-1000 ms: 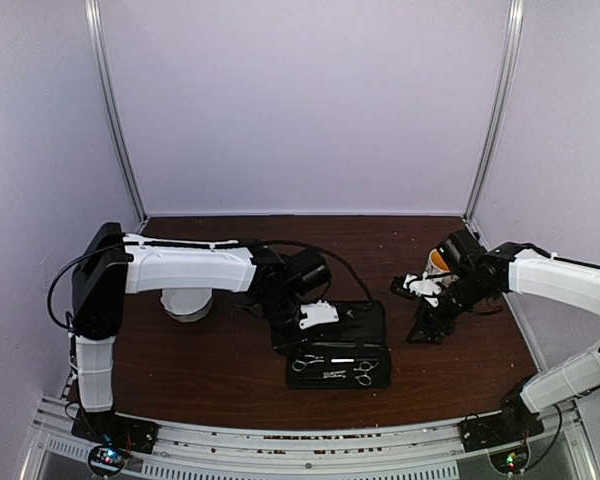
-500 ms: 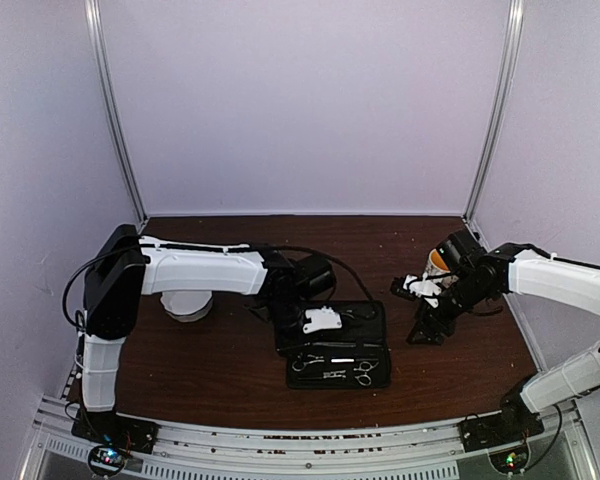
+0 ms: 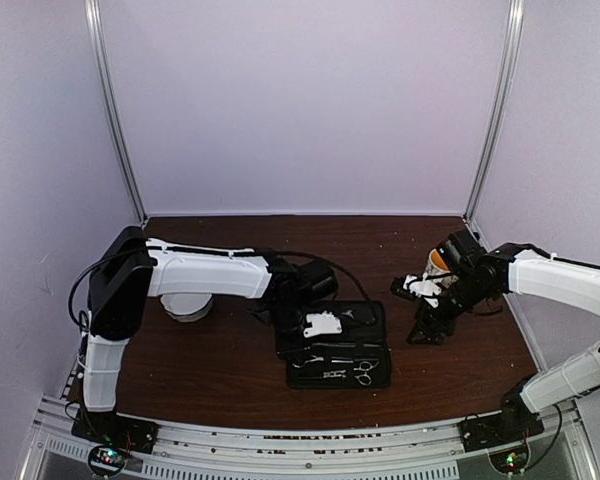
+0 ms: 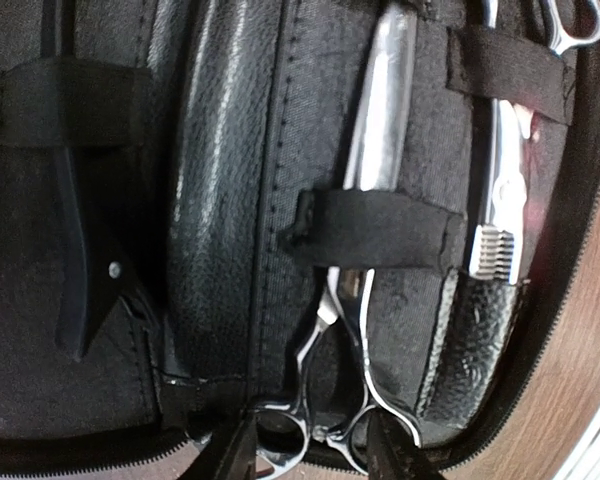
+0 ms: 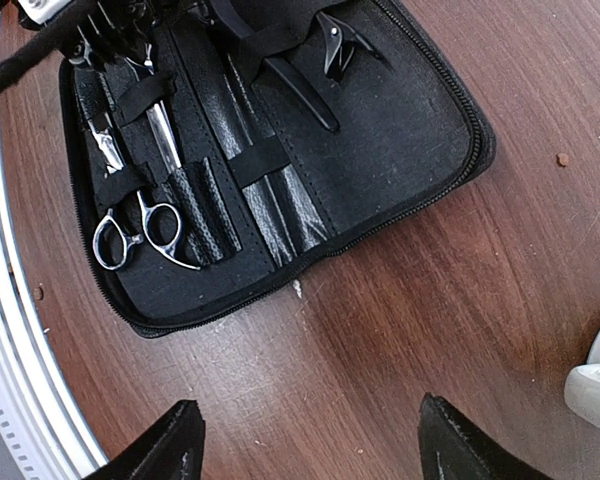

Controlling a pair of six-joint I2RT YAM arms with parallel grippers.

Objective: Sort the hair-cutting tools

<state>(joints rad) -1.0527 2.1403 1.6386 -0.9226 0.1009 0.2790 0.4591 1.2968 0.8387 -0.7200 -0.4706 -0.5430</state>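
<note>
left wrist view: the left end effector (image 4: 308,455) has its fingertips (image 4: 232,458) partly spread on either side of the ring handles of the silver scissors (image 4: 380,120), and i cannot tell whether they pinch them. these scissors sit under an elastic strap (image 4: 375,228) in the open black zip case (image 4: 220,200), with the second scissors (image 4: 502,190) just beside them. the right end effector (image 5: 310,445) is spread wide and holds nothing, above the brown surface (image 5: 400,330) near the case.
</note>
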